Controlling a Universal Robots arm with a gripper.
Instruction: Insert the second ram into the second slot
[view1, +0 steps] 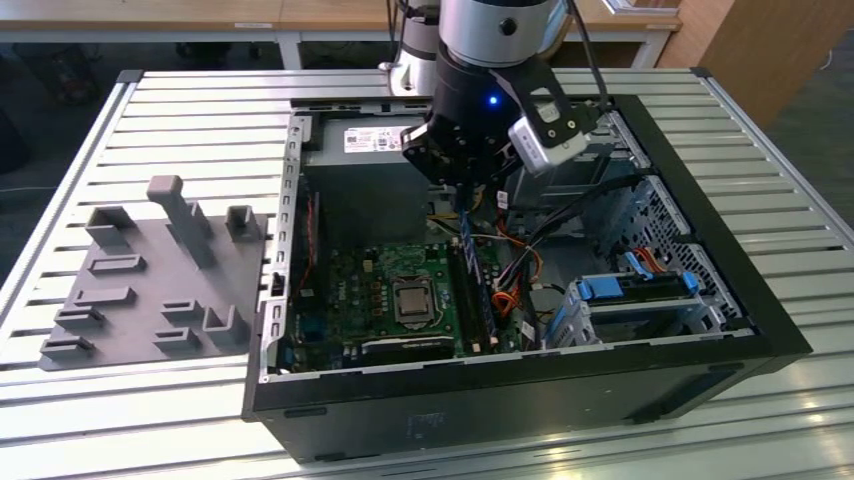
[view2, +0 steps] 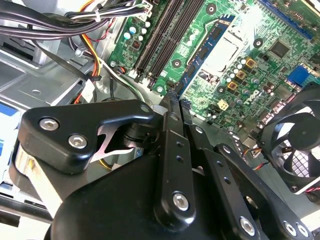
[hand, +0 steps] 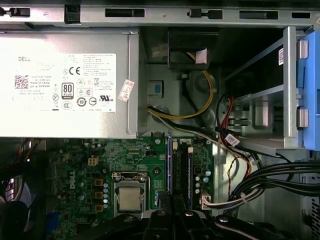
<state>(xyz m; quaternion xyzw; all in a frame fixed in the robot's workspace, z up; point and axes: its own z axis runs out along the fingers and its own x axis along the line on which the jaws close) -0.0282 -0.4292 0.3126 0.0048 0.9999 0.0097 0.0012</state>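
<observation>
In the exterior view my gripper (view1: 461, 200) hangs inside the open computer case (view1: 667, 370), just past the far end of the black memory slots (view1: 478, 295). It is shut on the second ram (view1: 465, 232), a thin blue stick that reaches down from the fingers toward the board. The first wrist view shows the ram (hand: 169, 160) edge-on as a narrow blue line running out from the gripper (hand: 169, 197), right beside the slots (hand: 183, 165). One slot there seems to hold a module. In the second wrist view the gripper (view2: 176, 100) points at the slots (view2: 162, 35).
The power supply (hand: 65, 85) lies beyond the board, and the processor socket (view1: 411, 298) sits beside the slots. Cable bundles (hand: 260, 175) cross near the blue drive bay (view1: 641, 285). A case fan (view2: 295, 145) is close by. A grey fixture block (view1: 147, 280) stands outside the case.
</observation>
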